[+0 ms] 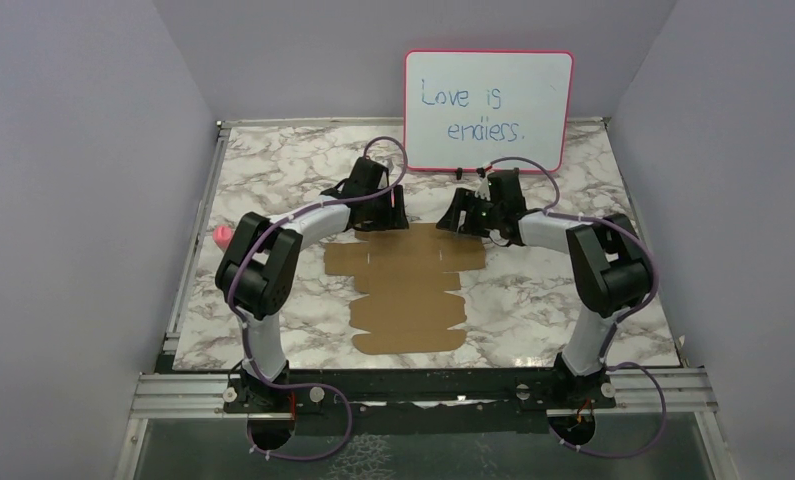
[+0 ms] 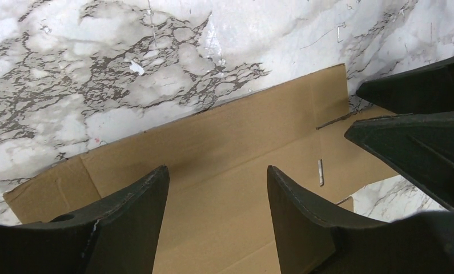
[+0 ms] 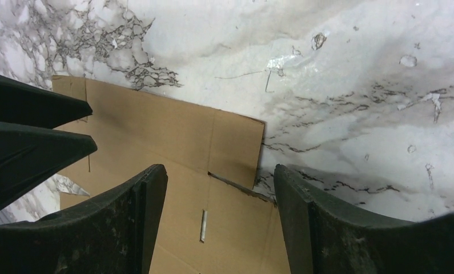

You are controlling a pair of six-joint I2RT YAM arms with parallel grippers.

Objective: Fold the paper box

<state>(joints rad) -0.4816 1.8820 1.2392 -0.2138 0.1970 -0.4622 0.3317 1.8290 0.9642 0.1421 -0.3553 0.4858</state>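
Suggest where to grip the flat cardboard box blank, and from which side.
Probably the far flap strip of the cardboard box blank, from the far edge: the sheet lies flat on the marble table, and that creased strip's edge is free, right beneath the open left gripper and right gripper.

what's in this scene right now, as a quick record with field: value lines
box: flat brown sheet, unfolded, on the table
left jaws: open, empty, over the left part of the box's far edge
right jaws: open, empty, over the right part of that edge
whiteboard: upright at the table's far side, handwriting on it
folds made: none visible
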